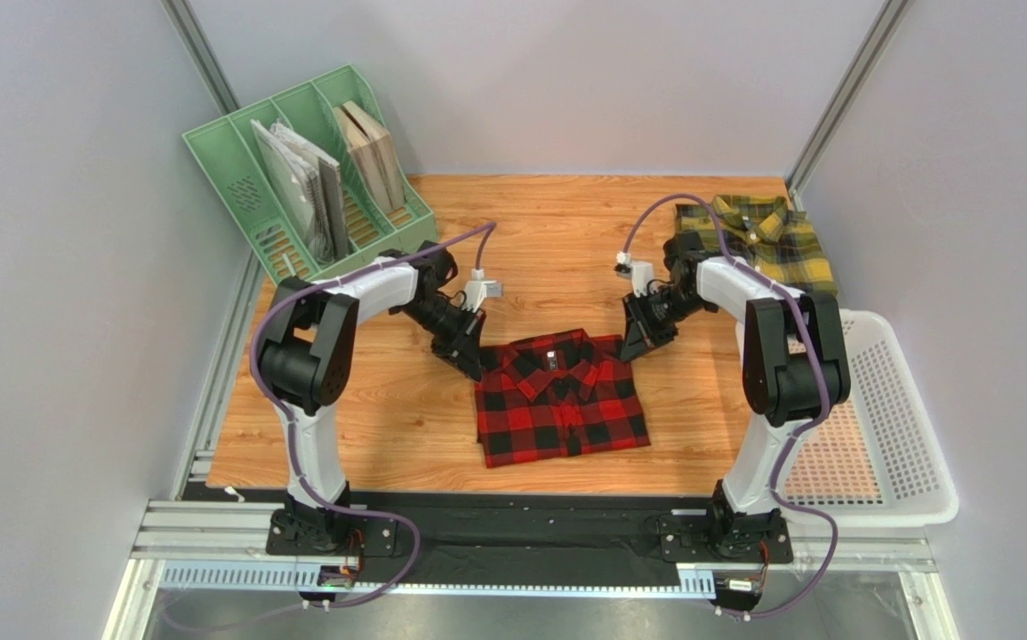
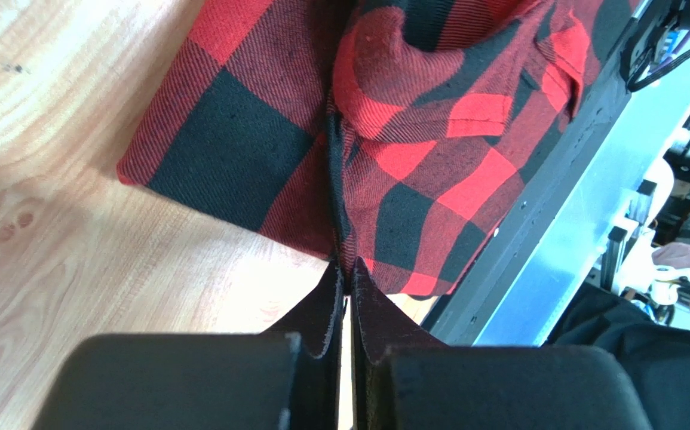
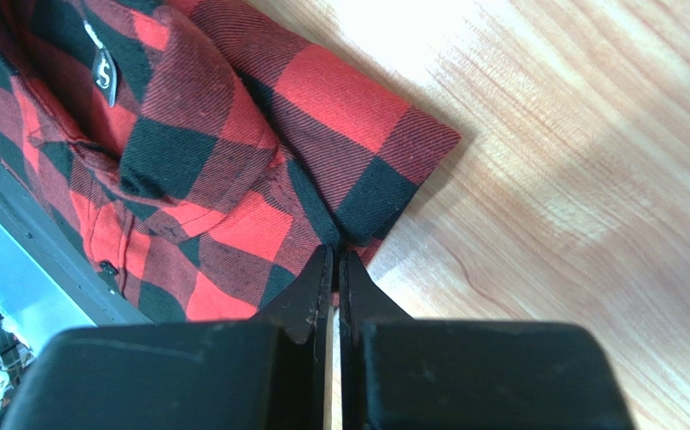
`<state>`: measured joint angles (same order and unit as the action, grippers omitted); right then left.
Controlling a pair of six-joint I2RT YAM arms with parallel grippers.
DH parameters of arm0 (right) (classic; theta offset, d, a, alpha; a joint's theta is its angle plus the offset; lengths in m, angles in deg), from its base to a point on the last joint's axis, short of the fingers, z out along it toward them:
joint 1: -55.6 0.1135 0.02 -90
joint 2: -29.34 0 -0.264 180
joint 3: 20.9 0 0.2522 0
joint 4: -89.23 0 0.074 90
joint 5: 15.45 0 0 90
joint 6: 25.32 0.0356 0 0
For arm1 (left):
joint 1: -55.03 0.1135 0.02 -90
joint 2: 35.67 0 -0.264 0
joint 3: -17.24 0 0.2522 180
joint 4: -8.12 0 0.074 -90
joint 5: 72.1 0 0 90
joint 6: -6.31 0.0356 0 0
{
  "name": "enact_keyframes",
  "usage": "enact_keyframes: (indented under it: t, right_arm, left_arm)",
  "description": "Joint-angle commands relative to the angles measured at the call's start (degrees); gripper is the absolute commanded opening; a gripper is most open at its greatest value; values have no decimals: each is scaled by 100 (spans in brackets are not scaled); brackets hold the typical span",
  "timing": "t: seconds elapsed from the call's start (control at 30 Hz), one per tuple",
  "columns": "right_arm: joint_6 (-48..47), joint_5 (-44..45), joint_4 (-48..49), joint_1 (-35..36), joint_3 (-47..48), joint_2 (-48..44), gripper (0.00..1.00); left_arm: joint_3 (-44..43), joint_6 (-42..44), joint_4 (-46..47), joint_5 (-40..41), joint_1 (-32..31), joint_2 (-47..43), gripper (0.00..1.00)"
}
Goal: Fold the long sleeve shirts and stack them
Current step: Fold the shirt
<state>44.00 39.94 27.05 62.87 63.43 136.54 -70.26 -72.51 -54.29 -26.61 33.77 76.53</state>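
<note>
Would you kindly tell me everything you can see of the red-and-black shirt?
The red-and-black shirt is soft-looking flannel in a large check, folded into a compact rectangle, collar toward the far side with a small tag there. It lies flat on the wooden table. The left pincer and right pincer are each shut on its far edge, at opposite corners.

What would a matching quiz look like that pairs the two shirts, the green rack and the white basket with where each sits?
1 red-and-black shirt
2 yellow-and-green shirt
3 green rack
4 white basket

A far left corner
B beside the right edge of the table
C middle of the table
D far right corner

Pairs: 1-C, 2-D, 3-A, 4-B
</note>
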Motion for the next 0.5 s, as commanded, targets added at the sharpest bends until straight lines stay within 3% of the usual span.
enact_keyframes:
  t: [0.0, 0.13, 0.4, 0.47]
  right_arm:
    - [-146, -134, -123, -234, 212, -594, 0]
    - [-111, -134, -62, -279, 300, -481, 0]
    - [354, 252, 790, -287, 457, 450, 0]
    - [617, 271, 913, -287, 580, 697, 0]
  left_arm:
    - [-308, 262, -101, -6, -10, -462, 0]
    - [-519, 236, -67, 425, -1, -349, 0]
    - [-1406, 200, 83, 1497, 218, 715, 0]
    - [-1547, 227, 118, 1708, 245, 864, 5]
